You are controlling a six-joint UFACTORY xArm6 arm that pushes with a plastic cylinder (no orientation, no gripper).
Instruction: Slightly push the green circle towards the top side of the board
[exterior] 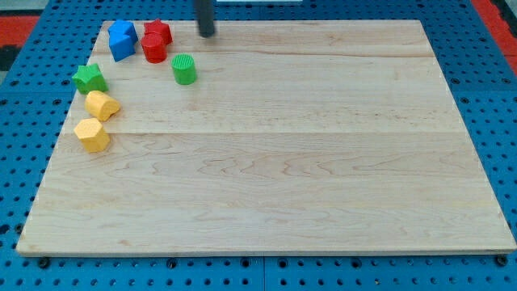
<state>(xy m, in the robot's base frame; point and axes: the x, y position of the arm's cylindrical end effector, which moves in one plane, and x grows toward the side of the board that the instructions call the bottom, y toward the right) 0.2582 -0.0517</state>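
The green circle (184, 69) is a short green cylinder standing on the wooden board (275, 162) at the upper left. My tip (208, 35) is the lower end of a dark rod coming down from the view's top. It sits above and slightly right of the green circle, a short gap away and not touching it.
A red cylinder (154, 48) and a second red block (158, 31) stand left of the tip. Two blue blocks (122, 39) lie further left. A green star (89, 78) and two yellow blocks (102, 105) (92, 134) line the board's left edge.
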